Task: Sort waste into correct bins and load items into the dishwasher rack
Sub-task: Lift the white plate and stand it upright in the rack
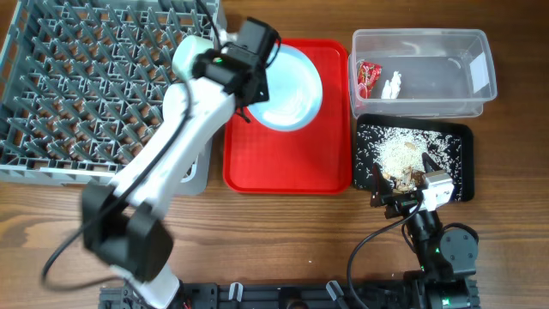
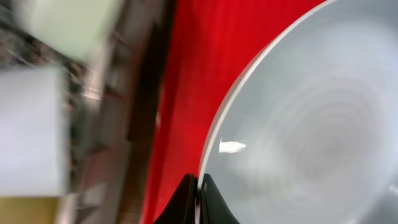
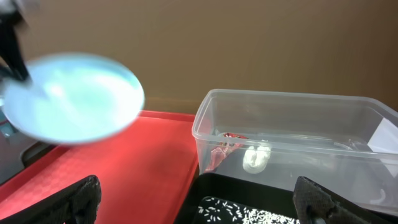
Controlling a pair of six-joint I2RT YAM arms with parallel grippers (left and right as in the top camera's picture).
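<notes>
Upper left in the overhead view sits the large square grey plastic dishwasher rack (image 1: 77,86). Just right of it, the left gripper (image 2: 198,194) pinches the rim of the round pale blue plate (image 1: 290,86), held above the large red plastic tray (image 1: 287,163). At upper right, the clear rectangular plastic tub (image 1: 420,34) contains a crumpled red wrapper (image 1: 369,75) and small white bits (image 1: 393,85). Below it, the shallow black rectangular tray (image 1: 459,167) holds whitish rice-like crumbs (image 1: 396,153). The right gripper (image 3: 196,190) hovers at its lower edge, fingers spread wide and empty.
</notes>
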